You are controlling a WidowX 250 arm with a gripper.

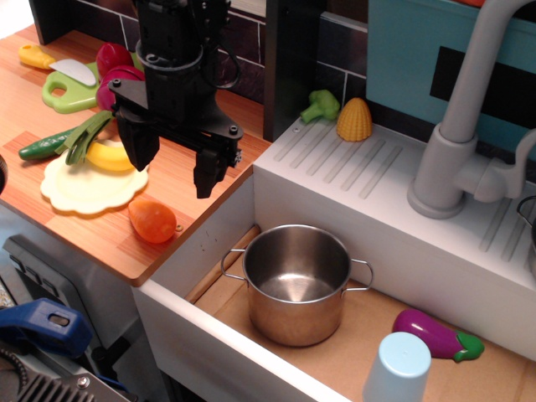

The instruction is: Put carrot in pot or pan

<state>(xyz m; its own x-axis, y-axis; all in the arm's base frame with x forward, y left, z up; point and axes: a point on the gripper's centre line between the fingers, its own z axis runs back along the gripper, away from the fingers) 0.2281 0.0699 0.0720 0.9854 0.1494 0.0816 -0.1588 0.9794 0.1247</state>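
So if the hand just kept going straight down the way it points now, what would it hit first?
Probably the carrot or the bare wooden counter beside it: the open hand points down with the carrot just below its fingers. Depth is hard to judge from one view.

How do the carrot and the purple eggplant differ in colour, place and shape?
The carrot is glossy orange-red; the eggplant is purple with a green cap. The carrot lies on the wooden counter below the open tool; the eggplant lies in the sink beside the pot. The carrot is stubby, the eggplant longer. Both are small toy vegetables.
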